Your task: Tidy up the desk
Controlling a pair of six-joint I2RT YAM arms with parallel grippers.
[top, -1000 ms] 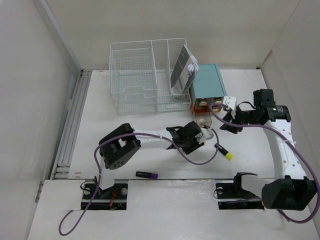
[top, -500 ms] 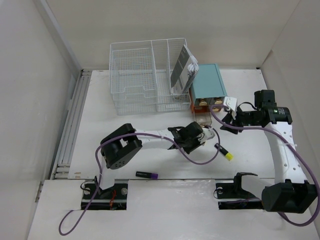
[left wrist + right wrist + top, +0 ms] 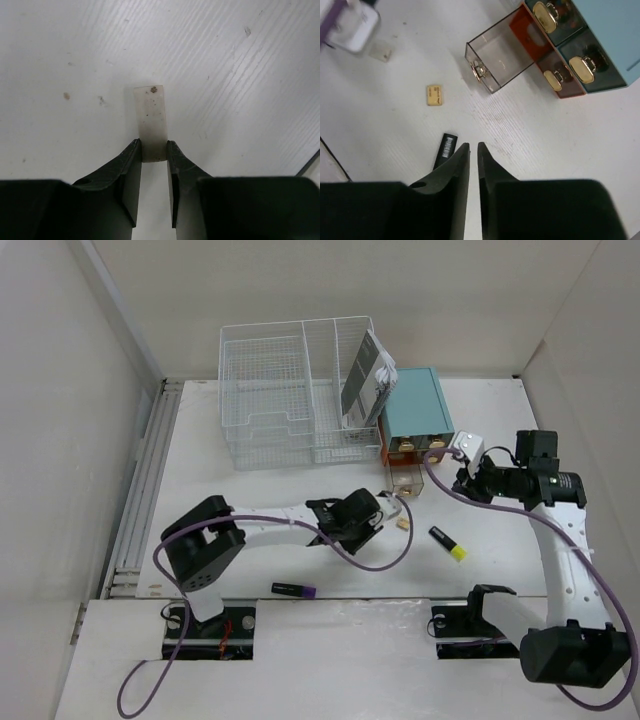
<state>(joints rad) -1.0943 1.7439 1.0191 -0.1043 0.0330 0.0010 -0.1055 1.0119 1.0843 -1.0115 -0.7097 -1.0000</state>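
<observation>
The white desk holds a teal drawer box with one clear drawer pulled open. My left gripper is low over the desk centre, shut on the end of a flat white strip held just above the surface. My right gripper is shut and empty, hovering right of the open drawer. A small tan block and a black-and-yellow highlighter lie between the arms; the right wrist view shows the block, the highlighter and the drawer.
A white wire-mesh organizer with a booklet in its right section stands at the back. A purple-capped marker lies near the front edge. A ribbed metal rail runs along the left edge. A purple cable loops under the left arm.
My left gripper has drawn back leftward from the open drawer, uncovering the tan block. My right gripper has barely moved.
</observation>
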